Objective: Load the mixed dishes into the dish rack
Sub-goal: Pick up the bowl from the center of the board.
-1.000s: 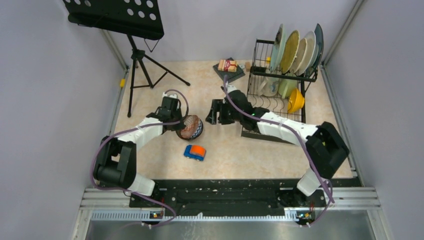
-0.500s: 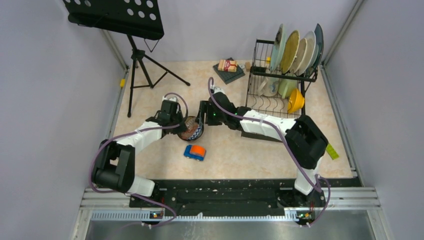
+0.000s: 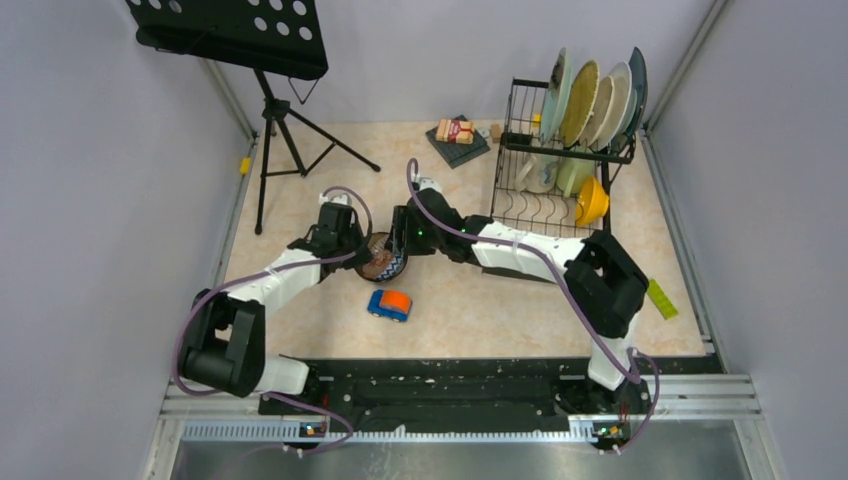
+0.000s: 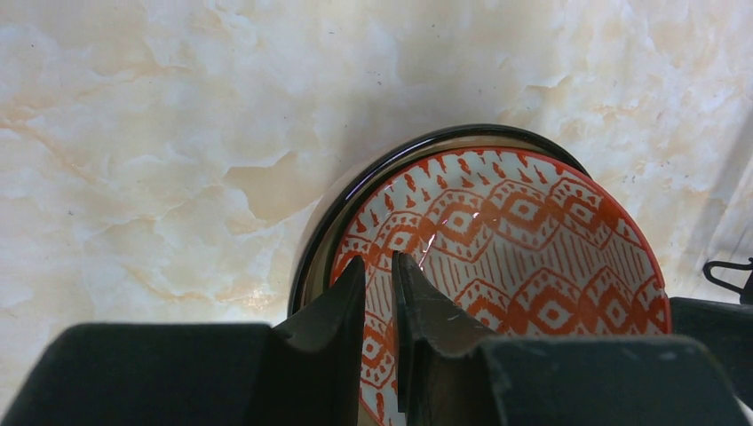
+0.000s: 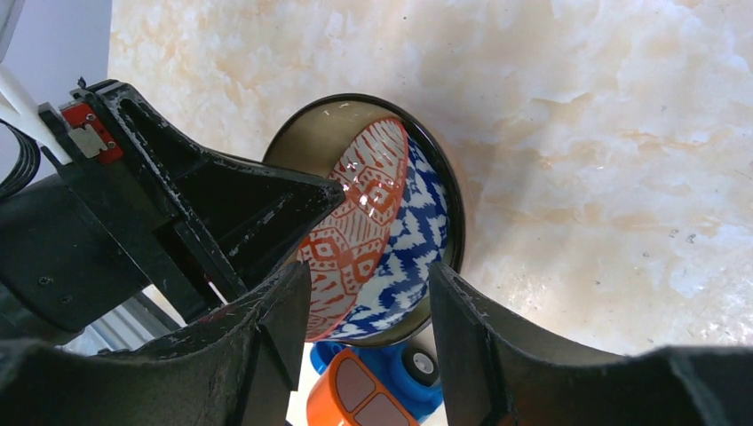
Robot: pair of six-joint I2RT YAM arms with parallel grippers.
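Well, left end effector (image 4: 379,263) pinching orange-patterned bowl (image 4: 533,231) — tilted, nested

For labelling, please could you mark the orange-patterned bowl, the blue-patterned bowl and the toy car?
orange-patterned bowl (image 4: 533,231): left wrist, wall.
blue-patterned bowl (image 5: 413,248): right wrist, wall.
toy car (image 5: 355,390): right wrist, roof.

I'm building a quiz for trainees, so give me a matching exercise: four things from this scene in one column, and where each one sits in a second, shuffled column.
Things
1. plates
2. toy car
3. packet
4. red bowl

Places
A. on the dark mat
B. pinched at the rim by the left gripper
C. upright in the rack
D. on the bare table

Pairs: 1-C, 2-D, 3-A, 4-B
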